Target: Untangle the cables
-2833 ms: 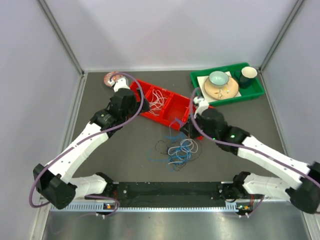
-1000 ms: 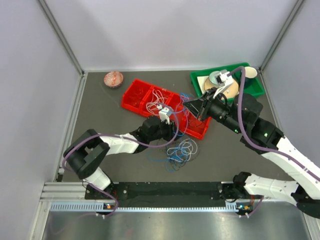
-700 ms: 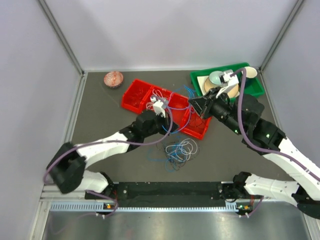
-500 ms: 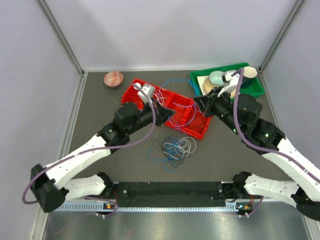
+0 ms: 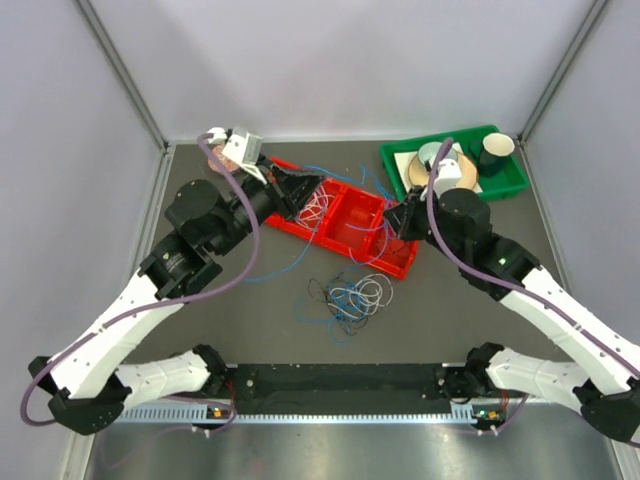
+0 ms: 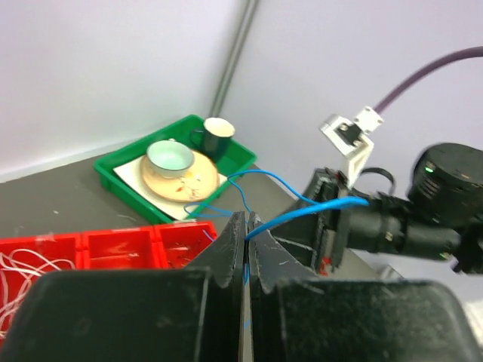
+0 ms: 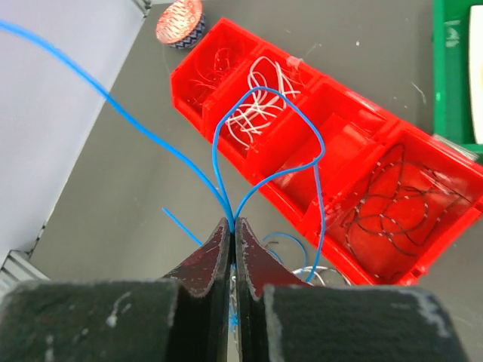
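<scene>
A thin blue cable (image 7: 256, 89) is stretched in the air between both grippers above the red tray (image 5: 352, 244). My left gripper (image 5: 312, 186) hangs over the tray's left half, shut on that blue cable (image 6: 297, 214). My right gripper (image 5: 392, 222) hovers at the tray's right end, shut on the same blue cable, which loops above its tips (image 7: 232, 225). A tangled pile of blue, white and black cables (image 5: 352, 298) lies on the table in front of the tray. White cables (image 7: 253, 105) and black cables (image 7: 400, 200) lie in separate tray compartments.
A green tray (image 5: 510, 183) at the back right holds a plate, a pale bowl (image 5: 436, 156) and a dark cup (image 5: 494, 152). A patterned bowl (image 7: 181, 21) sits at the back left, behind the red tray. Metal rails edge the table.
My left arm has swung from the pile up and left over the red tray, shutting on the blue cable and drawing it out. The right gripper dropped slightly toward the tray's right end.
</scene>
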Controlling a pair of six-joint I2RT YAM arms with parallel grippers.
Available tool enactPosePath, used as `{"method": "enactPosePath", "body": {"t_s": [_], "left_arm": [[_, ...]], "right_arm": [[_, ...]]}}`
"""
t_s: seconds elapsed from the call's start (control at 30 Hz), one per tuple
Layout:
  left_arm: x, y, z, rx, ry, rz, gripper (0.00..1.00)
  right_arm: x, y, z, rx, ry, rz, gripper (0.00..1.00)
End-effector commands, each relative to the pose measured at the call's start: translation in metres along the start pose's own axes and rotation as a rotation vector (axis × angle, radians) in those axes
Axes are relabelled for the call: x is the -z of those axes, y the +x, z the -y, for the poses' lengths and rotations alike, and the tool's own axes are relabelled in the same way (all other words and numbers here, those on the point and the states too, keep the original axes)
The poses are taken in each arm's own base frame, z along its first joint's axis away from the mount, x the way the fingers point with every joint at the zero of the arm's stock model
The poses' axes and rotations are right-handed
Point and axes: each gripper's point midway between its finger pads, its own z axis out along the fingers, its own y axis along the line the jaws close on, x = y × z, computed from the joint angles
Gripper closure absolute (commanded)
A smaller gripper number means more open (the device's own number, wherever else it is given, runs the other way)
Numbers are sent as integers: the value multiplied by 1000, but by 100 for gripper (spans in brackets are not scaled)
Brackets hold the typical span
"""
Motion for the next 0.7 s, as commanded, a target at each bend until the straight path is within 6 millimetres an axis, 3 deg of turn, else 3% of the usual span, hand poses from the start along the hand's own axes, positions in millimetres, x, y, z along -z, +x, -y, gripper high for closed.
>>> {"method": "enactPosePath", "body": {"t_s": [0.0, 0.17, 0.2, 0.43, 0.57, 0.6, 0.67], "left_arm": [[-30, 7, -24, -58, -95, -11, 100], [-68, 20, -51, -3, -128, -5, 100], [-79, 22, -56, 16, -119, 17, 100], [-122, 51, -118, 90, -197, 55, 100], [-147, 68, -136, 153, -182, 50, 100], [-156, 81, -143, 169, -187, 29, 100], [-166, 82, -146, 180, -183, 29, 100]], "right_arm": [[-10, -22, -18, -36, -61, 66, 100], [-41, -29, -11, -50, -49, 91, 100], [-52, -23, -10, -69, -64, 62, 100], [-103, -16, 19, -152, -58, 41, 100], [-129, -15, 34, -223, -70, 42, 100], [-133, -17, 38, -226, -67, 46, 100], [-147, -12, 44, -224, -53, 28, 100]]}}
